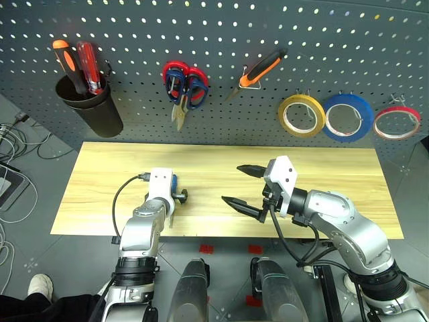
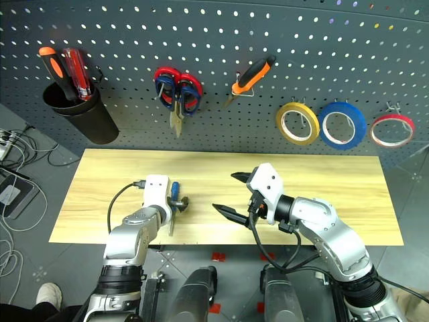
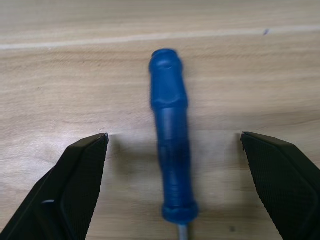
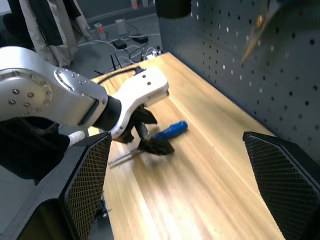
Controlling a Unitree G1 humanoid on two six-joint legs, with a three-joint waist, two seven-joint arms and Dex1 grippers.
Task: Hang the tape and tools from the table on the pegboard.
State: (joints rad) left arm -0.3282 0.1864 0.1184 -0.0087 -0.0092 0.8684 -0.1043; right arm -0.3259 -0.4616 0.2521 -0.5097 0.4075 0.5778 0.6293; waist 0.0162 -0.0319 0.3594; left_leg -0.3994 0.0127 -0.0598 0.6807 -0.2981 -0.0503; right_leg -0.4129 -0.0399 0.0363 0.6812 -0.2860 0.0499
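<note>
A small blue-handled screwdriver (image 3: 171,150) lies flat on the light wood table (image 1: 322,168), left of centre. My left gripper (image 1: 174,193) is low over it and open, with a black finger (image 3: 80,175) on each side of the handle, not touching it. Above the table's middle, my right gripper (image 1: 231,183) hovers open and empty, pointing left. On the dark pegboard (image 1: 221,27) hang the yellow tape (image 1: 301,115), the orange-and-black knife (image 1: 263,69) and the dark-handled scissors (image 1: 196,94).
A black cup (image 1: 90,107) on the pegboard's left holds an orange and a red screwdriver. Red-handled scissors (image 1: 174,70) share a hook with the dark ones. A blue roll (image 1: 347,117) and a red roll (image 1: 397,123) hang to the right of the yellow tape. Cables lie on the floor at left.
</note>
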